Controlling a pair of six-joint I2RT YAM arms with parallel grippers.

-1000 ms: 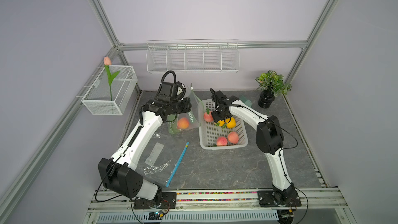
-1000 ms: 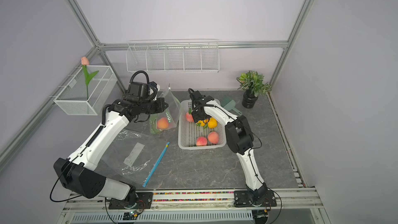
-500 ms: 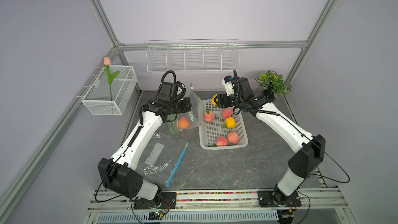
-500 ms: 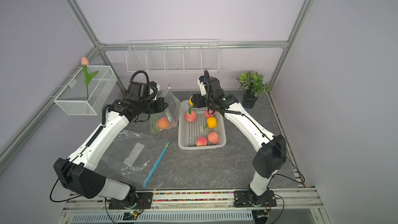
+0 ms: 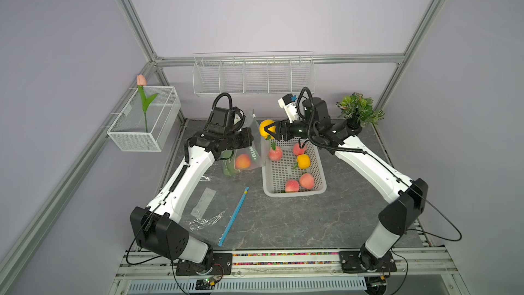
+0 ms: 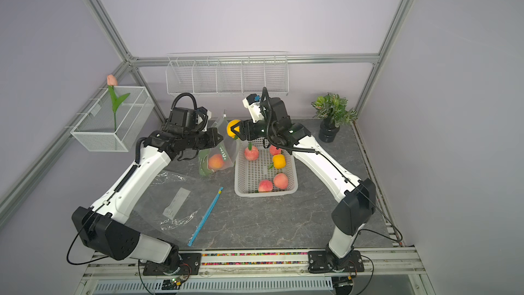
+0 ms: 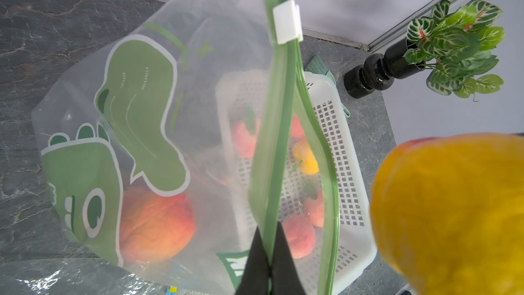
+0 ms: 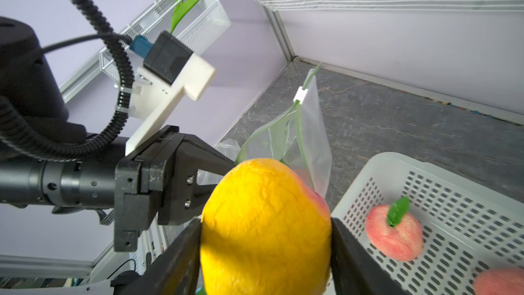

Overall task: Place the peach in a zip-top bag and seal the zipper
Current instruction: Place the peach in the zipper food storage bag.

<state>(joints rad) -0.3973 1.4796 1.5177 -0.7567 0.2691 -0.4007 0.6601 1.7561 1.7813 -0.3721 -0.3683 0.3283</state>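
Left tool pinching green zipper strip of translucent green-printed zip-top bag, right tool clamping yellow-orange peach beside its mouth

The left arm is extended toward 1 o'clock, left gripper pinched on the bag; the right arm is bent toward 10 o'clock, right gripper clamped on a fruit.
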